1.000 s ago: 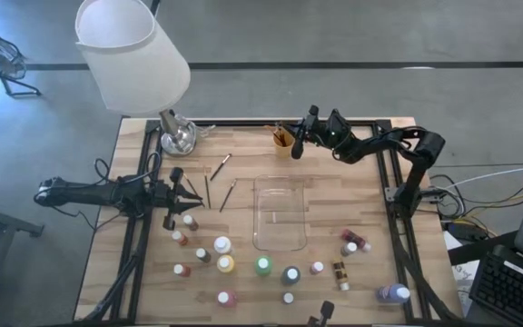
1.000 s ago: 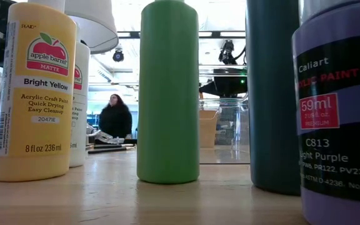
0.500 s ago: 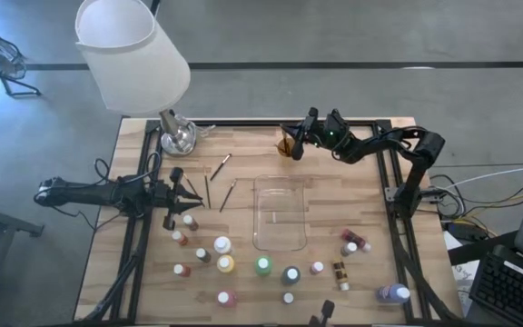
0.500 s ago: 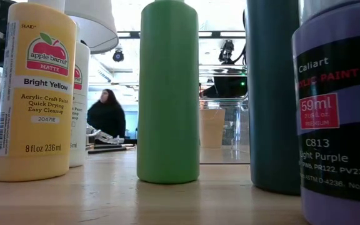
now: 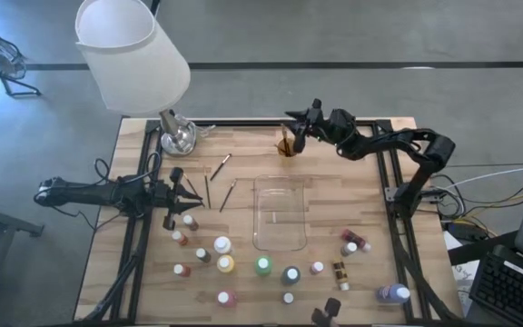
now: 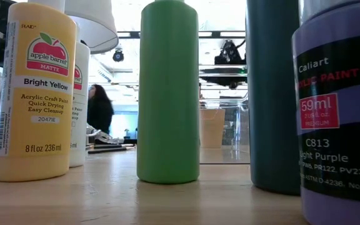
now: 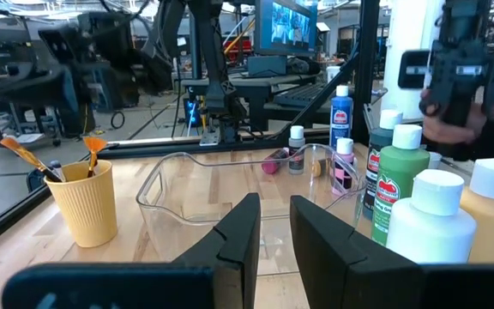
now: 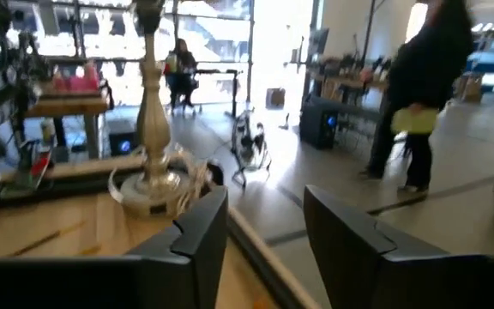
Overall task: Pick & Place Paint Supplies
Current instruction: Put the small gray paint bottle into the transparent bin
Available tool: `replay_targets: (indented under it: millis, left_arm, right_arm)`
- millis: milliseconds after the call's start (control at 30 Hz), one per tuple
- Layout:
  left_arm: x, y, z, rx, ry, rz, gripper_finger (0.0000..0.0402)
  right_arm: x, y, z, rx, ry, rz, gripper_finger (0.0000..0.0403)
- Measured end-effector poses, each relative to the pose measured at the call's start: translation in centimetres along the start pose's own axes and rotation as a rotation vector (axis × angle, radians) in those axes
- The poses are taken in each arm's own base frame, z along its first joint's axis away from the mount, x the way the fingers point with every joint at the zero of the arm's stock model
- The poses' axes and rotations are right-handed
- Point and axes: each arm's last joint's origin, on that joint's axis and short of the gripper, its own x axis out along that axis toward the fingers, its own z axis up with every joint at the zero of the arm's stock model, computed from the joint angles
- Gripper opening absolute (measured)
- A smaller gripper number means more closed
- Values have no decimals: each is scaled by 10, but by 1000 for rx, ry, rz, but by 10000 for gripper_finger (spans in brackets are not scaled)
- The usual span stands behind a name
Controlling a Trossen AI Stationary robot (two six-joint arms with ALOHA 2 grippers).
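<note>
Small paint bottles stand on their bases across the near half of the table, among them a yellow one (image 5: 225,263) and a green one (image 5: 262,265). Thin brushes (image 5: 229,193) lie flat near the table's middle-left. An orange cup (image 5: 286,146) at the far edge holds a few brushes (image 7: 28,156). My right gripper (image 5: 297,128) hangs open just above and beyond the cup, with nothing between its fingers (image 8: 197,230). My left gripper (image 5: 189,191) waits at the table's left, its fingers (image 7: 240,236) a little apart and empty.
A clear plastic tray (image 5: 281,214) lies in the table's middle. A lamp with a white shade (image 5: 133,54) stands on its metal base (image 5: 178,136) at the far left corner. More bottles cluster at the near right (image 5: 352,243). A person walks in the room behind.
My right gripper has risen from the orange cup and drawn a little toward the far edge, and its fingers have opened. The cup and its brushes have shifted slightly.
</note>
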Motion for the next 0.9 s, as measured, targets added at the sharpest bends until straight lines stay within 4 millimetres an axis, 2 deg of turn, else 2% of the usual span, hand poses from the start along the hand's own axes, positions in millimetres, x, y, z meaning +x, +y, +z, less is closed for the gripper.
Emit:
replay_targets:
  millis: [133,267,467,567,700,900]
  left_arm:
    - [0,0,0,0,0,0,74]
    - [0,0,0,0,0,0,74]
    - [0,0,0,0,0,0,74]
    - [0,0,0,0,0,0,74]
    - [0,0,0,0,0,0,74]
    - [0,0,0,0,0,0,74]
  right_arm:
    - [3,-4,25,-2,10,-10,174]
    - [8,-6,50,-49,104,-8,188]
    - [7,-8,94,-86,355,-46,195]
    - [-1,-8,113,-82,547,-62,187]
    - [-15,-5,133,-56,722,-43,170]
    - [-40,3,139,4,883,-32,148]
